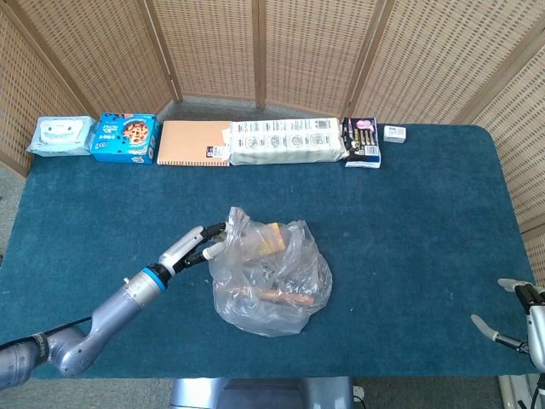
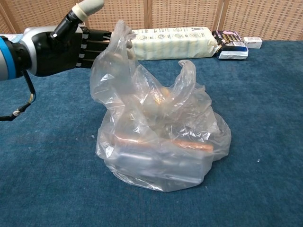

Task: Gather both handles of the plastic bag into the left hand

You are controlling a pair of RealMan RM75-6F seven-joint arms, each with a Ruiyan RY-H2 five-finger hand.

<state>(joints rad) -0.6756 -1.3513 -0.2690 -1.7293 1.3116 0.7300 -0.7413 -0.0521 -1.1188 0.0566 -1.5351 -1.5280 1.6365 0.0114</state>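
Observation:
A clear plastic bag (image 1: 272, 281) (image 2: 161, 142) with packaged food inside sits in the middle of the blue table (image 1: 409, 221). My left hand (image 1: 201, 244) (image 2: 71, 43) is at the bag's left side, its fingers reaching into the left handle (image 2: 118, 40) (image 1: 232, 223) and holding it raised and stretched upward. The other handle (image 2: 188, 72) (image 1: 298, 232) stands loose on the bag's right side, apart from that hand. My right hand (image 1: 518, 317) hovers at the table's front right corner, fingers spread, holding nothing. It does not show in the chest view.
Along the table's back edge lie a wipes pack (image 1: 60, 135), a blue cookie box (image 1: 125, 137), an orange notebook (image 1: 194, 142), a long white package (image 1: 287, 141) (image 2: 170, 42), a dark box (image 1: 361, 141) and a small white box (image 1: 394, 133). Wicker screens stand behind.

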